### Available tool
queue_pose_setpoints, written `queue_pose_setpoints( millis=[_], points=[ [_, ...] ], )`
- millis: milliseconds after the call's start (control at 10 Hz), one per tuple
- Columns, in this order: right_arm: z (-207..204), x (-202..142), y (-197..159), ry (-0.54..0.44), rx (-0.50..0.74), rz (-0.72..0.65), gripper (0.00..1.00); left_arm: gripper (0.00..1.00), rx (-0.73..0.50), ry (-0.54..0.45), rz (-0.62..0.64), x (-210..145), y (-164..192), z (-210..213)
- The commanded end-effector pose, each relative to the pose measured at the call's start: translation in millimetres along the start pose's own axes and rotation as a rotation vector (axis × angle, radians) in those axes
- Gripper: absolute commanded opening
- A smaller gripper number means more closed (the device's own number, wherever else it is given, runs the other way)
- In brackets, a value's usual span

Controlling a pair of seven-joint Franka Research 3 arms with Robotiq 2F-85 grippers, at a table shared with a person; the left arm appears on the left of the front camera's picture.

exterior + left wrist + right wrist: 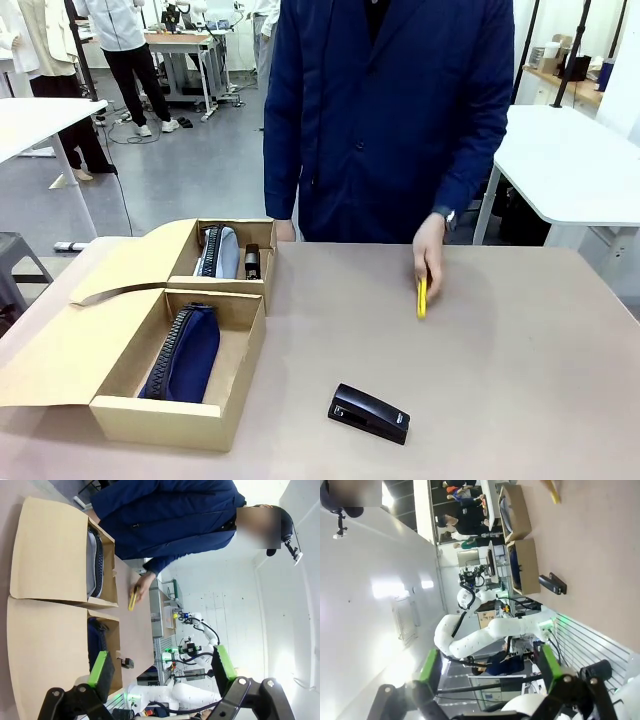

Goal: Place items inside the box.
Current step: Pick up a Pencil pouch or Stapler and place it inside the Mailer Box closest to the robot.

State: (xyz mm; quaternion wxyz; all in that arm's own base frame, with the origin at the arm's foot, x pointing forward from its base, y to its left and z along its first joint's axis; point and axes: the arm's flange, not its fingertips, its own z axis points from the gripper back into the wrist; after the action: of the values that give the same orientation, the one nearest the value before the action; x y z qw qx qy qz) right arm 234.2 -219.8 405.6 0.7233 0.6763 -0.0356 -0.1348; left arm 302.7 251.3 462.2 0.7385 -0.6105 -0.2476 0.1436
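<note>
Two open cardboard boxes stand side by side at the table's left. The near box (170, 420) holds a navy zippered pouch (190, 352). In the far box (235, 227) lie a grey pouch (222, 252) and a small black stapler (252, 262). Another black stapler (369, 413) lies on the table near the front. The person's hand (430, 250) holds a yellow utility knife (422, 297) on the table. My left gripper (161, 667) hangs open and empty high off to the side of the boxes (50, 555). My right gripper (489, 669) is open too, with the stapler (553, 583) far off.
The box lids (60, 350) lie folded out flat toward the table's left edge. The person in a dark blue coat (390, 110) stands at the far side. White tables (580, 160) and other people stand behind.
</note>
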Motion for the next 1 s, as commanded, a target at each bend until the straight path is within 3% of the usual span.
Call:
queue_pose_setpoints(
  millis=[0,100,300,500,700,800,900],
  points=[
    [-48.8,1.0,16.7,-0.015,-0.138,0.004,1.0,1.0,-0.011,0.004,-0.017,-1.6,-1.9,-0.3],
    [-86.3,-4.4,31.1,0.016,-0.242,0.041,1.0,1.0,-0.011,0.004,-0.017,-1.6,-1.9,-0.3],
    [-180.0,-22.0,50.5,0.191,-0.437,0.136,1.0,1.0,-0.011,0.004,-0.017,-1.6,-1.9,-0.3],
    [-263.8,-40.8,46.7,0.177,-0.656,0.184,1.0,1.0,-0.011,0.004,-0.017,-1.6,-1.9,-0.3],
    [-321.9,-65.9,30.2,0.199,-0.854,0.315,1.0,1.0,-0.011,0.004,-0.017,-1.6,-1.9,-0.3],
    [-255.5,-7.1,86.4,0.23,-0.654,0.202,1.0,1.0,-0.011,0.004,-0.017,-1.6,-1.9,-0.3],
    [-255.5,-7.1,86.4,0.23,-0.654,0.202,1.0,1.0,-0.011,0.004,-0.017,-1.6,-1.9,-0.3]
  ],
)
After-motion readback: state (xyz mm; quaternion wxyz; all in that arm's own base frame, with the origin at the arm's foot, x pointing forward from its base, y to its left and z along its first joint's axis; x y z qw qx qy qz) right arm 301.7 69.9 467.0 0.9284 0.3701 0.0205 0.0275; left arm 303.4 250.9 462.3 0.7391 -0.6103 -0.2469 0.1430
